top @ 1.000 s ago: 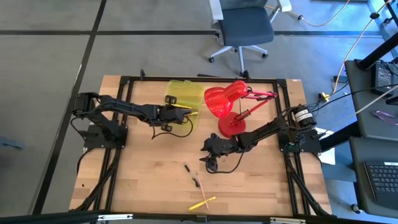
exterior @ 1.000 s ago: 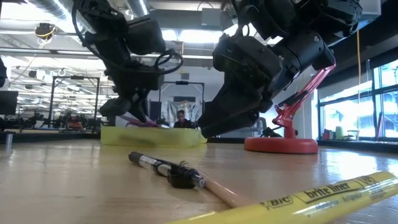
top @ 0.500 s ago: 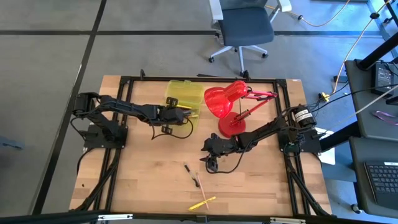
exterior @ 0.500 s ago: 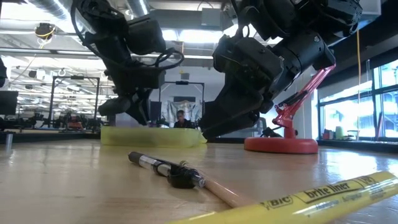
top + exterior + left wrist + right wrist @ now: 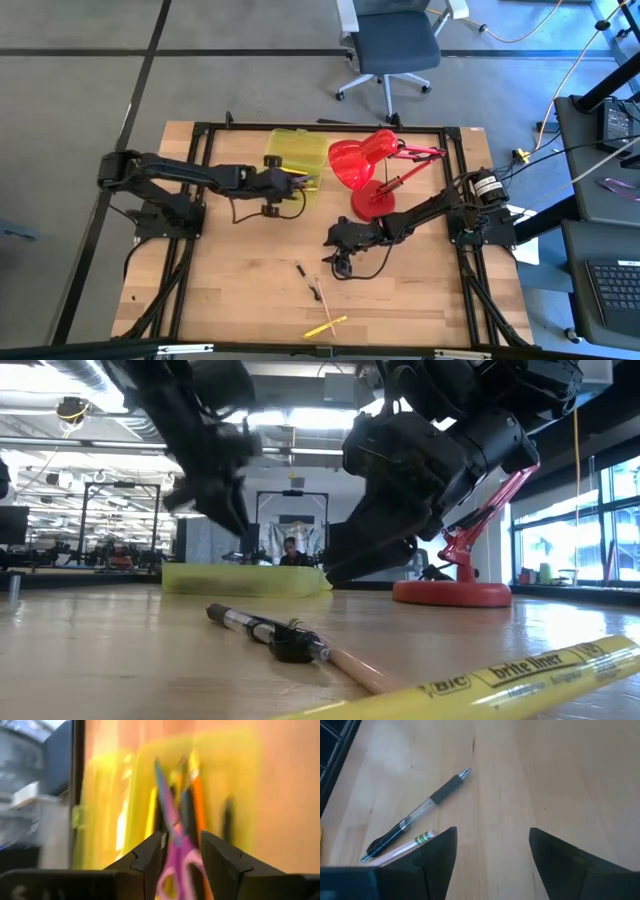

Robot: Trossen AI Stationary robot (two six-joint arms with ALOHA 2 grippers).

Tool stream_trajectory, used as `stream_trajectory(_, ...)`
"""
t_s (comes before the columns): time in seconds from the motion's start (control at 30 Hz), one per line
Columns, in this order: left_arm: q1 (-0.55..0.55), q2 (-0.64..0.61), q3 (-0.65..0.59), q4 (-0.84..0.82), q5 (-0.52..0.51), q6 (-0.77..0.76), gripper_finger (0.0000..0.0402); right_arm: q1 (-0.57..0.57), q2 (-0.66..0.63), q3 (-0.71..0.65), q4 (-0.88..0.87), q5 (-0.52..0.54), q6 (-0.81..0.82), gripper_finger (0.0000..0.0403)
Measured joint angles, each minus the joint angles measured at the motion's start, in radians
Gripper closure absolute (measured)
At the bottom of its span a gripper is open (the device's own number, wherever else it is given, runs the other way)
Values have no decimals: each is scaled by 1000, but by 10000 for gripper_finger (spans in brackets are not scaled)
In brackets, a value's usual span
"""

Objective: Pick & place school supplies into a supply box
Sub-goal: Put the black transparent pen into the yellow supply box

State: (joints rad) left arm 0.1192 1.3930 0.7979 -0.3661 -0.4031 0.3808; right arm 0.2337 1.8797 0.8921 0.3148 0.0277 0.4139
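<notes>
A wooden tabletop holds a translucent yellow-green supply box near its far edge, beside a red desk lamp. The left gripper hovers at the box, fingers parted, with purple-handled scissors between them, lying among the orange and yellow pencils in the box. The right gripper hangs wide open and empty above mid-table. Near the front edge lie a black pen, a pencil and a yellow highlighter.
</notes>
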Motion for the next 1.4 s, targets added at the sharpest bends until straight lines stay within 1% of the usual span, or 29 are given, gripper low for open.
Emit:
stream_trajectory(0.1,-1,-72,1,3,109,-67,269,0,0,0,-7,-3,-18,152)
stream_trajectory(0.17,-2,-112,1,-1,201,-133,268,0,0,0,-11,-3,-30,152)
stream_trajectory(0.23,-5,-138,1,7,320,-217,267,0,0,0,-15,-3,-30,152)
stream_trajectory(0.37,-32,-150,1,40,574,-314,272,0,0,0,-40,-3,-30,152)
stream_trajectory(0.43,-58,-143,1,82,668,-325,275,0,0,0,-60,-3,-29,152)
stream_trajectory(0.5,-87,-135,1,120,724,-320,278,0,0,0,-70,-3,-29,152)
stream_trajectory(0.73,-160,-134,1,248,719,-318,283,0,0,0,-69,-3,-29,152)
stream_trajectory(0.83,-182,-134,1,268,713,-315,277,0,0,0,-69,-3,-29,152)
stream_trajectory(0.93,-196,-134,1,298,708,-316,257,0,0,0,-69,-3,-30,152)
stream_trajectory(1.03,-205,-134,1,324,705,-319,226,0,0,0,-69,-3,-30,152)
stream_trajectory(1.17,-215,-134,1,314,701,-348,189,0,0,0,-75,-3,-31,152)
stream_trajectory(1.23,-221,-134,1,315,702,-390,181,0,0,0,-84,-3,-33,152)
stream_trajectory(1.33,-231,-134,1,318,702,-451,179,0,0,0,-123,-3,-32,152)
stream_trajectory(1.4,-253,-134,1,318,675,-460,180,0,0,0,-149,-3,-30,152)
